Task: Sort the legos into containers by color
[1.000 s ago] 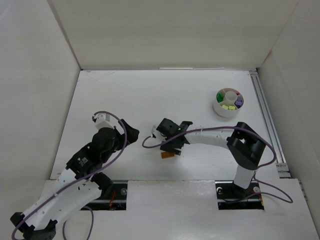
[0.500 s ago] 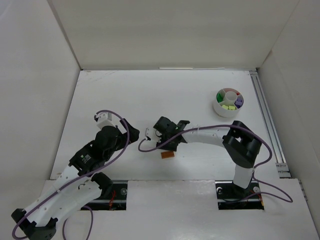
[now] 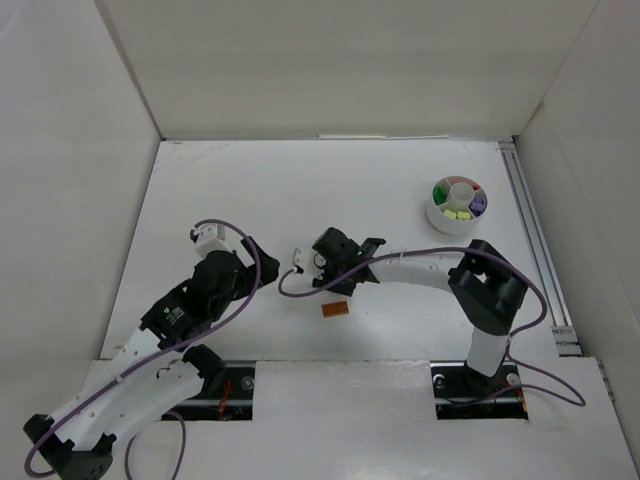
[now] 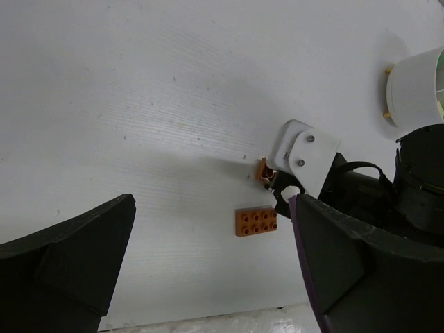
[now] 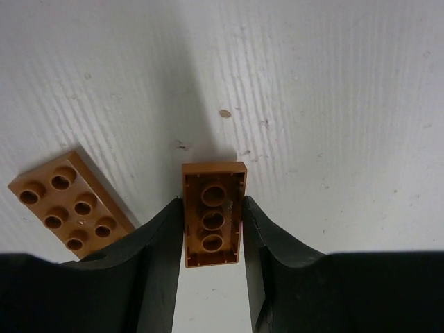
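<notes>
My right gripper (image 5: 212, 205) is shut on a small orange-brown lego (image 5: 212, 182), its hollow underside facing the camera, with a finger pressed against each long side. A second orange-brown lego (image 5: 68, 207) lies flat, studs up, just to the left; the top view shows that lego (image 3: 335, 310) below the right gripper (image 3: 325, 276). My left gripper (image 3: 257, 265) stands open and holds nothing, left of the right one. In the left wrist view the flat lego (image 4: 255, 222) lies between the wide-apart fingers. The white dish (image 3: 452, 224) at the right holds green, yellow-green and purple legos.
White walls enclose the table on three sides. A metal rail (image 3: 532, 240) runs along the right edge. A purple cable (image 3: 295, 292) loops from the right wrist near the flat lego. The dish's outer wall (image 4: 415, 94) shows at the left wrist view's upper right.
The right gripper's jaws have closed from wide open onto the small orange-brown lego, and the gripper has shifted slightly away from the flat lego. The left arm has barely moved.
</notes>
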`<control>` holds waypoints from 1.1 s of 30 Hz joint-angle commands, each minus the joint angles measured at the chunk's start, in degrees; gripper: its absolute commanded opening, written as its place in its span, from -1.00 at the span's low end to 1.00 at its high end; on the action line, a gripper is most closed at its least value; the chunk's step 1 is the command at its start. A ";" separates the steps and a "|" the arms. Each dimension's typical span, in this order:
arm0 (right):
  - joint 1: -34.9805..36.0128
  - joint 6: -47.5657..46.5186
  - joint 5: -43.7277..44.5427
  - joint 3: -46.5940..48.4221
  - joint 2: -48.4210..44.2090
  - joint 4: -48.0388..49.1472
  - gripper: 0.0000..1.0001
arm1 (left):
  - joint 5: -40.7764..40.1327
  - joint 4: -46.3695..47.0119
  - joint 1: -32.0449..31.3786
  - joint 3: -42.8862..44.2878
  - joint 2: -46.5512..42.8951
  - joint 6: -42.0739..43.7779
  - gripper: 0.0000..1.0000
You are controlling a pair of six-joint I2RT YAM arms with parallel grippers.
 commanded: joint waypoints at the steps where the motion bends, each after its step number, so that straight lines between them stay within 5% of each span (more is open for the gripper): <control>1: -1.89 2.23 0.22 -2.26 -3.97 4.06 -0.42 | -0.94 0.42 0.13 1.38 -1.18 -0.38 1.00; 5: -5.67 5.30 0.76 -3.50 -10.73 9.33 -0.51 | -0.94 0.42 0.13 1.91 -1.19 -0.38 1.00; 15: -29.48 9.70 3.55 -5.53 -26.65 19.97 -0.51 | -2.08 2.78 0.13 3.49 -0.05 0.76 1.00; 20: -43.35 15.76 4.01 -4.99 -26.66 24.36 -0.51 | -0.06 6.12 0.13 4.01 3.11 3.39 1.00; 33: -52.78 18.67 3.92 -9.48 -20.42 40.54 -0.51 | 4.41 12.46 0.13 4.54 15.50 6.47 1.00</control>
